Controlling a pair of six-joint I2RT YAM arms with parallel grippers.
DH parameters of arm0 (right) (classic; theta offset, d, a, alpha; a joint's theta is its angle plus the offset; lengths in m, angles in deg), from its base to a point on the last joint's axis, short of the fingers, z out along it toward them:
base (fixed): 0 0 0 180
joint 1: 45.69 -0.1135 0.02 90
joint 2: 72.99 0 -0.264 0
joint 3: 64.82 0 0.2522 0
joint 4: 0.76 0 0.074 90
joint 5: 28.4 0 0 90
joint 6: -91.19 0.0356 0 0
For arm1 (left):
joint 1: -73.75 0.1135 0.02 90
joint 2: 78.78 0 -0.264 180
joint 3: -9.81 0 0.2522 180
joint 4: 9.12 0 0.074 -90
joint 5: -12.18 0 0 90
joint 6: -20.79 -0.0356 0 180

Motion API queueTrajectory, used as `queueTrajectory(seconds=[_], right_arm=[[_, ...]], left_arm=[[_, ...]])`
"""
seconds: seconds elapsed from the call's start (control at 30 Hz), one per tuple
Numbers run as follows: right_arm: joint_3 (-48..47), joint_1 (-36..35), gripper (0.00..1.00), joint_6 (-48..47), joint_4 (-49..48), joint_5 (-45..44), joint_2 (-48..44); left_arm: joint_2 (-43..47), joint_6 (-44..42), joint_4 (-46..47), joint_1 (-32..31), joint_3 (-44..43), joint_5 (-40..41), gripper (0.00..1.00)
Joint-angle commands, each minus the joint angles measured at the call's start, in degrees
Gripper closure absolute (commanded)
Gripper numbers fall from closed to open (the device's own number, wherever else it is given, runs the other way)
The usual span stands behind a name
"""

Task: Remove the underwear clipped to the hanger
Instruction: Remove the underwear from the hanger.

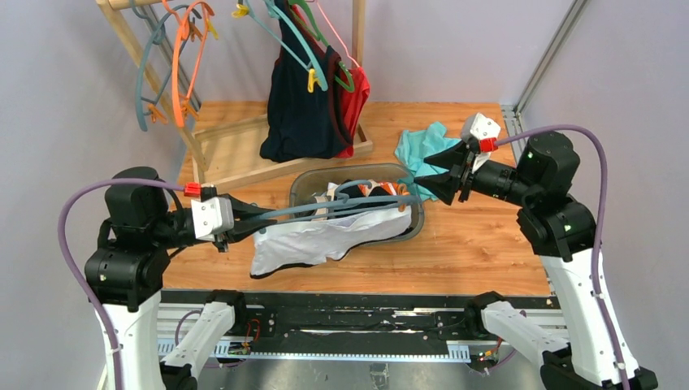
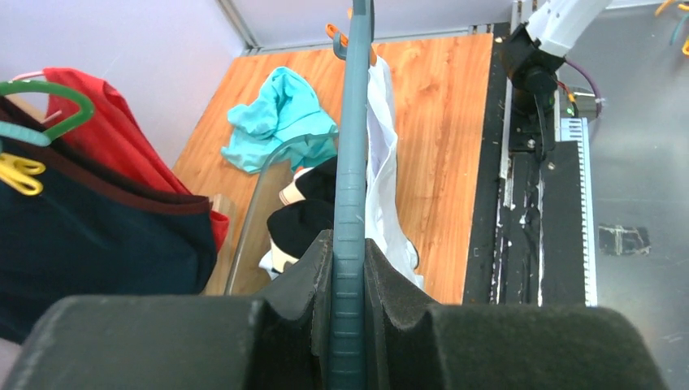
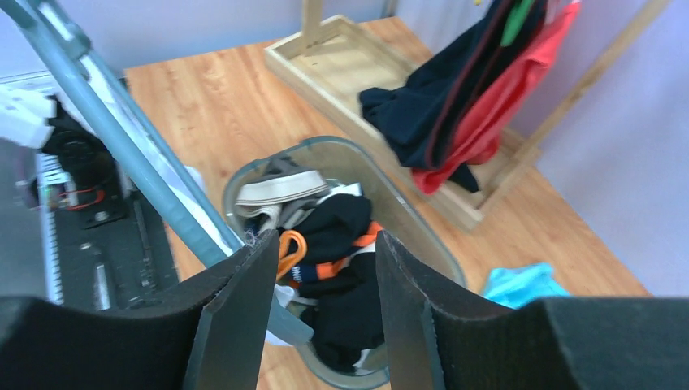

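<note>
Legible text, labels, brands, numbers: none readable in any view; garment lettering too blurred to read.

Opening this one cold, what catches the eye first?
A grey-blue hanger is held level above a clear bin of clothes. The left gripper is shut on one end, and white underwear dangles from it. The right gripper is open by the other end.

My left arm (image 1: pixel 134 223) reaches inward with its forearm level, and my left gripper (image 2: pixel 348 252) is clamped tight on the hanger (image 2: pixel 353 122). My right arm (image 1: pixel 552 175) stretches toward it, wrist level, my right gripper (image 3: pixel 323 244) spread wide.
</note>
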Motion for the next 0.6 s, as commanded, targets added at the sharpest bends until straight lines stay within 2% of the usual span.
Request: queueTrajectory(seconds=[0.0, 0.4, 0.57], right_arm=[[-2.3, 1.1, 0.50, 1.6, 6.7, 9.4, 2.7], [0.4, 1.1, 0.45, -8.6, 23.8, 22.2, 7.8], [2.4, 0.9, 0.44, -11.6, 26.3, 21.4, 8.6]], left_arm=[[-1.1, -5.9, 1.5, 0.3, 3.0, -5.7, 1.00], [-3.2, -15.0, 1.5, 0.3, 11.3, -12.2, 1.00], [-3.4, -18.0, 1.5, 0.3, 13.8, -13.5, 1.00]])
